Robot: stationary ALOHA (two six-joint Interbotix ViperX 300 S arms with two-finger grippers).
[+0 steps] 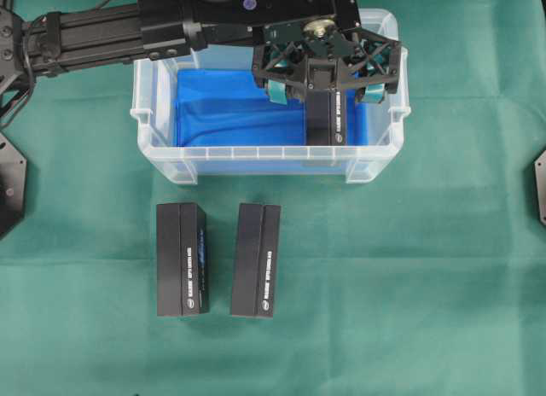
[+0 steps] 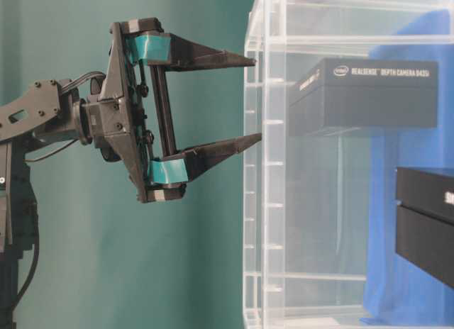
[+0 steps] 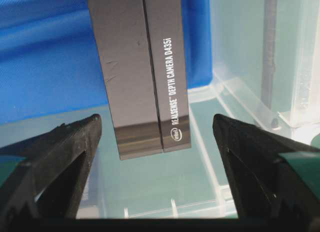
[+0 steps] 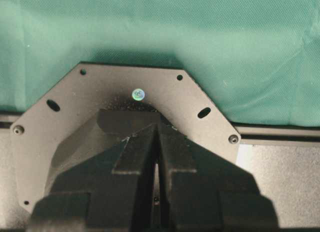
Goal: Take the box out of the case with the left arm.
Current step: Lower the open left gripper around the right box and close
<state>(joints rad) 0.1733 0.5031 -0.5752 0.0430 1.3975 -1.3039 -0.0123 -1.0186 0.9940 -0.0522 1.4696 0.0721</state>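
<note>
"Where's the box they want out?"

"Inside the case, the clear plastic tub with the blue lining. The box is black, lying at the right end of the tub, long side running front to back. From the left wrist view you can read 'RealSense Depth Camera D435i' along its edge."

"And the left arm?"

"It reaches in from the upper left across the rim of the tub. Its tool, the left tool, hangs above the box with the jaws spread wide, one teal pad on each side. From the wrist view the two black fingers stand well apart with the box's near end between them, a gap on both sides. It has hold of nothing."

"Is it touching the box?"

"Not that I can see. The fingertips look clear of it on either side; how far above it they hang I can't tell."

"What about the other tool?"

"The right tool shows only in its own wrist view, jaws drawn together with barely a slit between them, empty, over a black plate at the edge of the green table."

"Anything else on the table?"

"Two more black boxes in front of the case, side by side but apart: the left-hand box and the right-hand box, both lying lengthwise on the green cloth."
</note>
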